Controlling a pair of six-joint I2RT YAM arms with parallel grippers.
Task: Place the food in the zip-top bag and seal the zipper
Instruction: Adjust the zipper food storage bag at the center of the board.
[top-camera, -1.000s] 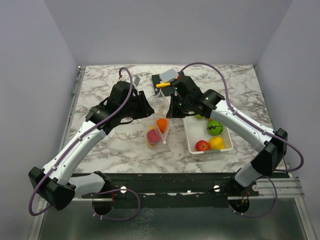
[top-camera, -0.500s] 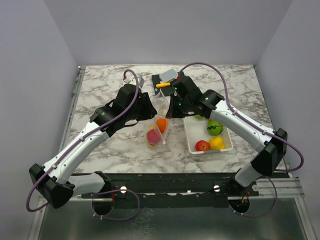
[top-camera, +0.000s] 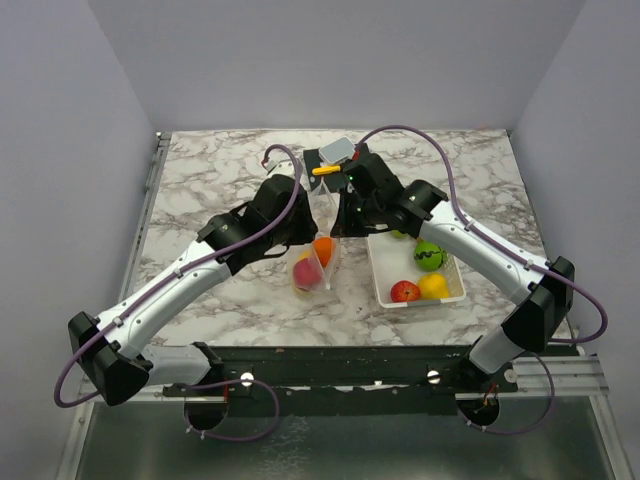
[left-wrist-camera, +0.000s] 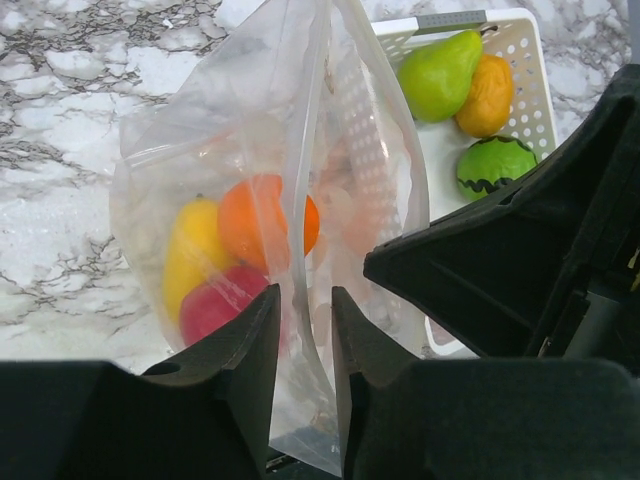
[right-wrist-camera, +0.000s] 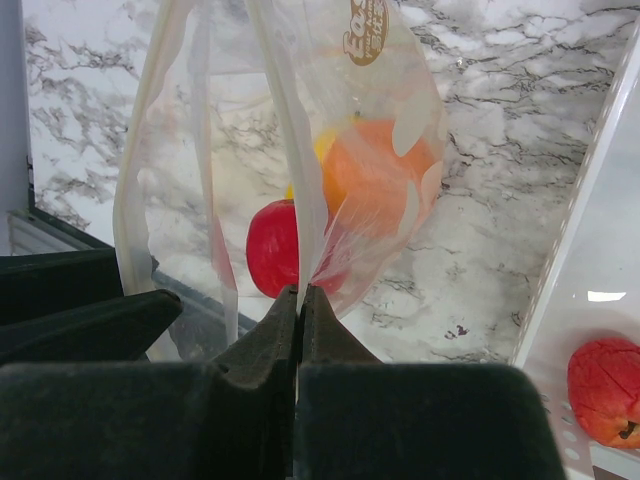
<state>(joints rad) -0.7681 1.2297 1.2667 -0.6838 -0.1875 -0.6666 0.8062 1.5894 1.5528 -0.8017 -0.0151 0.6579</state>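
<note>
Clear plastic with white dots: bag (top-camera: 322, 215) upright at centre of the top view, strung between the 2 grippers, its bottom on the marble table (top-camera: 210, 180).

Right gripper (right-wrist-camera: 298, 300) at the bag's right side. Fingers (right-wrist-camera: 255, 345) pressed tight together at lower centre of its wrist view, pinching the bag's top edge, film hanging away above them.

Left gripper (left-wrist-camera: 300, 325) at the bag's left side. Fingers (left-wrist-camera: 245, 350) at bottom centre of its wrist view, narrowly parted, straddling a fold of the film. Cannot tell whether the pads touch it.

Inside the bag, 3 fruit, seen through the film from the left wrist:
- orange fruit (left-wrist-camera: 265, 225) at centre
- yellow fruit (left-wrist-camera: 195, 250) just left of it
- red fruit (left-wrist-camera: 220, 310) below both, low in the bag

White slatted basket (top-camera: 380, 272) just right of the bag, lower right of centre in the top view. In it, 5 more fruit:
- green pear (top-camera: 400, 233) and small orange-yellow fruit at the far end
- striped green ball (top-camera: 429, 255) in the middle
- red piece (top-camera: 405, 291) and yellow piece (top-camera: 434, 286) side by side at the near end
</note>
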